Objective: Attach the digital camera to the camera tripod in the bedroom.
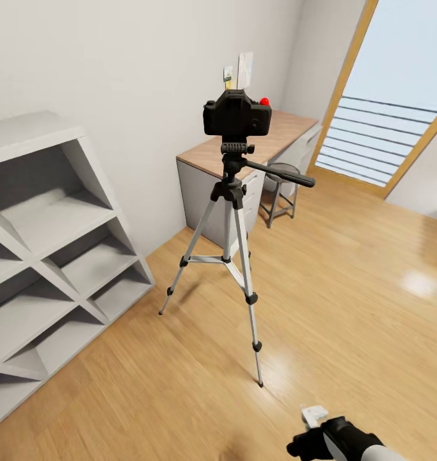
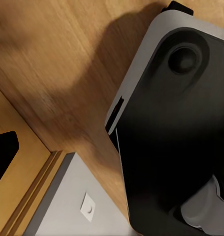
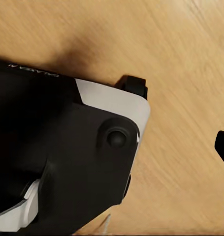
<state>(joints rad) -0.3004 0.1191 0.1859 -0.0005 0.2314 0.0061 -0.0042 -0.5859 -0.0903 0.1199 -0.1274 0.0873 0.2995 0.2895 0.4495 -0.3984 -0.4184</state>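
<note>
Bedroom, head view. The small black digital camera with the red dot (image 1: 237, 115) sits on the black head of the tall silver-legged camera tripod (image 1: 230, 218), body level, centred over the mount plate. The tripod stands upright on the light wood plank floor (image 1: 346, 307), all three feet down and legs spread. Its long black pan handle (image 1: 279, 174) sticks out toward the window side.

Behind it: the wood-topped grey desk surface (image 1: 288, 128) against the pale wall, with a small dark round stool (image 1: 281, 192) tucked beside it. White cube shelving (image 1: 45, 256) at the left. Tall oak-framed window (image 1: 397, 96) at the far right.

Your right arm (image 1: 336, 442) shows at the lower edge of the head view, well apart from the tripod, low and pulled in. You cannot tell from it whether that hand is spread or pressed together. Both wrist views look down at the robot's own black-and-white base (image 2: 176, 123) over the plank floor. Neither hand's fingers are readable there, so the left hand's state is also unknown.

Judgement: the attachment looks done, or as good as done. The camera appears seated rather than merely balanced, though the joint itself is too small to confirm.

To finish well: keep both arms clear of the legs and the pan handle. Do not roll the base forward; the nearest leg tip is the closest thing to clip. If you check the seating, approach from above and avoid side pushes on the camera.
</note>
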